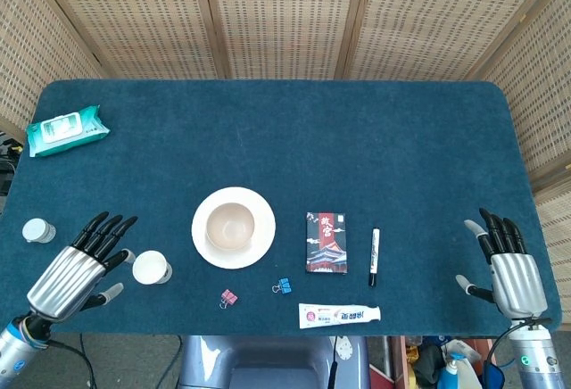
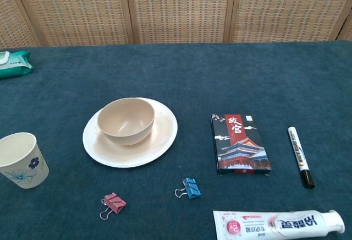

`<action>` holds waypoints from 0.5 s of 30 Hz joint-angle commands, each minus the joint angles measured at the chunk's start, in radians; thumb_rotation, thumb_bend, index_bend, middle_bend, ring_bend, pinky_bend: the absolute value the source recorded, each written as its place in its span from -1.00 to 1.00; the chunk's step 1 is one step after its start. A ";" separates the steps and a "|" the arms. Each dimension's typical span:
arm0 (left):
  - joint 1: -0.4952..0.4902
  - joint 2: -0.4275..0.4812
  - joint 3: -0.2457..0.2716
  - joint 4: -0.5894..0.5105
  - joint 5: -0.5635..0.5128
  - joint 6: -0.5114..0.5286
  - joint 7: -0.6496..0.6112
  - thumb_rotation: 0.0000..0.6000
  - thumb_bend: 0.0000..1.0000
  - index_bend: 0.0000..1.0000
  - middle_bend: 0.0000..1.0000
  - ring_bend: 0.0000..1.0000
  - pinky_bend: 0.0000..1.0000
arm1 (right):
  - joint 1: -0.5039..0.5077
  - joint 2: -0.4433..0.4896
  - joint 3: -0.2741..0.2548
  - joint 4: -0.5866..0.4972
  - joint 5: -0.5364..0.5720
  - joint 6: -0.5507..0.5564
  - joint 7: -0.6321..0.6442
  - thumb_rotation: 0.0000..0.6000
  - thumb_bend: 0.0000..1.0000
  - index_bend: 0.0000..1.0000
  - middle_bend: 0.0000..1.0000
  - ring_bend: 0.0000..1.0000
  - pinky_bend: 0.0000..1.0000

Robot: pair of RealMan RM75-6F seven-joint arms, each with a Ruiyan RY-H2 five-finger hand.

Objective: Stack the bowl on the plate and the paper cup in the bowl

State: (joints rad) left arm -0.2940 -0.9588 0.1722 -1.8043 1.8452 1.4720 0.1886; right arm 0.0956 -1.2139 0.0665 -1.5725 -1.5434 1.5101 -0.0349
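A beige bowl [image 1: 229, 227] [image 2: 125, 120] sits upright on the white plate [image 1: 259, 242] [image 2: 162, 138] in the middle of the blue table. The paper cup [image 1: 150, 268] [image 2: 20, 160], white with a small flower print, stands upright on the cloth to the left of the plate. My left hand [image 1: 73, 267] hovers just left of the cup with its fingers spread and nothing in it; only the head view shows it. Near the table's right front corner my right hand [image 1: 510, 265] is open and empty too.
A pack of wipes [image 1: 65, 130] lies at the far left, a small round lid [image 1: 37, 229] near the left edge. Right of the plate are a card box [image 1: 326, 243], a marker [image 1: 375, 255], a toothpaste tube [image 1: 339, 315], and a blue [image 1: 283, 286] binder clip, with a pink one in front of the plate.
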 commanded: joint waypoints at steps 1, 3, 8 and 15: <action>0.033 0.000 0.030 0.049 0.028 0.016 -0.026 1.00 -0.52 -0.15 -0.99 -1.00 -1.00 | 0.001 0.000 0.000 0.000 0.000 -0.002 0.000 1.00 -0.73 -0.75 -1.00 -1.00 -1.00; 0.050 -0.007 0.039 0.082 0.038 0.025 -0.035 1.00 -0.50 -0.15 -0.99 -1.00 -1.00 | 0.001 -0.001 -0.002 -0.001 -0.001 -0.003 -0.002 1.00 -0.73 -0.75 -1.00 -1.00 -1.00; 0.074 -0.030 0.048 0.141 0.034 0.024 -0.067 1.00 -0.46 -0.12 -0.97 -1.00 -1.00 | 0.002 -0.002 -0.003 -0.002 -0.003 -0.005 -0.005 1.00 -0.73 -0.75 -1.00 -1.00 -1.00; 0.075 -0.082 0.032 0.202 0.011 -0.019 -0.076 1.00 -0.42 -0.11 -0.97 -1.00 -1.00 | 0.003 -0.003 -0.003 -0.002 -0.003 -0.007 -0.006 1.00 -0.73 -0.75 -1.00 -1.00 -1.00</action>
State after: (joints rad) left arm -0.2168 -1.0302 0.2085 -1.6096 1.8634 1.4653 0.1146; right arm 0.0987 -1.2169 0.0630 -1.5740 -1.5464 1.5032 -0.0411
